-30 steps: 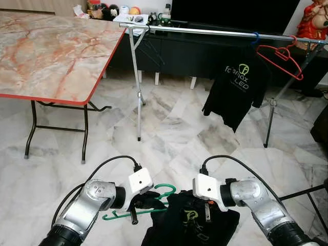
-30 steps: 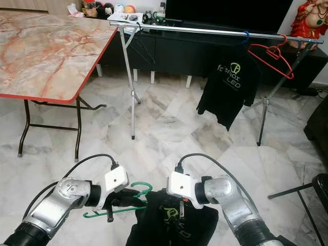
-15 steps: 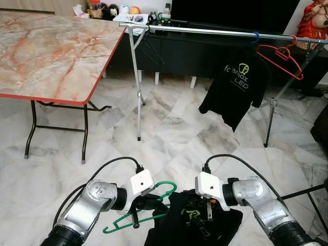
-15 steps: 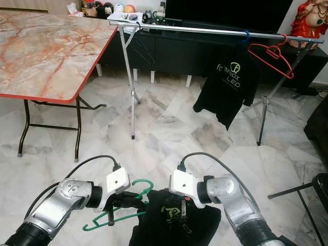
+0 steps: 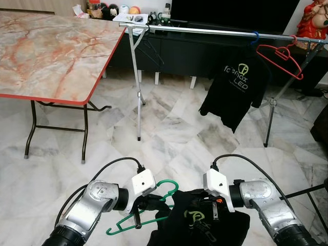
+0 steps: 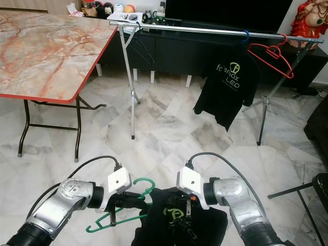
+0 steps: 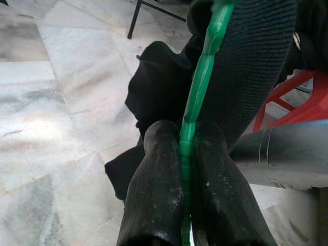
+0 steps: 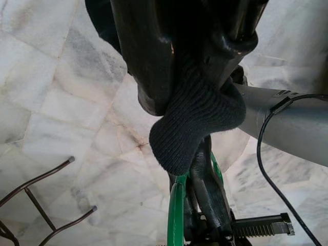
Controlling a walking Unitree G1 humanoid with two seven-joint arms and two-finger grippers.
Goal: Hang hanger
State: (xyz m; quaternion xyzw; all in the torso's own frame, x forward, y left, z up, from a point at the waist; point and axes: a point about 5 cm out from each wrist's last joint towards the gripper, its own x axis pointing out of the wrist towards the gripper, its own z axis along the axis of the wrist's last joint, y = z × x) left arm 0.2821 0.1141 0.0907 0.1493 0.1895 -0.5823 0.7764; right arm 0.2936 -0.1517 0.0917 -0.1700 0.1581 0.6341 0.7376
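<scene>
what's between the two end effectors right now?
The black shirt on the green hanger, spanning from left end effector to right end effector, in the eye views.

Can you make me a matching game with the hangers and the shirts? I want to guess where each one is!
Things:
1. green hanger
2. red hanger
3. black shirt with logo
4. marble table

Places:
A. empty, hooked at the rail's right end
B. hanging from the rail on a blue hook
C. pinched in the left gripper
D. standing left of the rail

Pairs: 1-C, 2-A, 3-B, 4-D
</scene>
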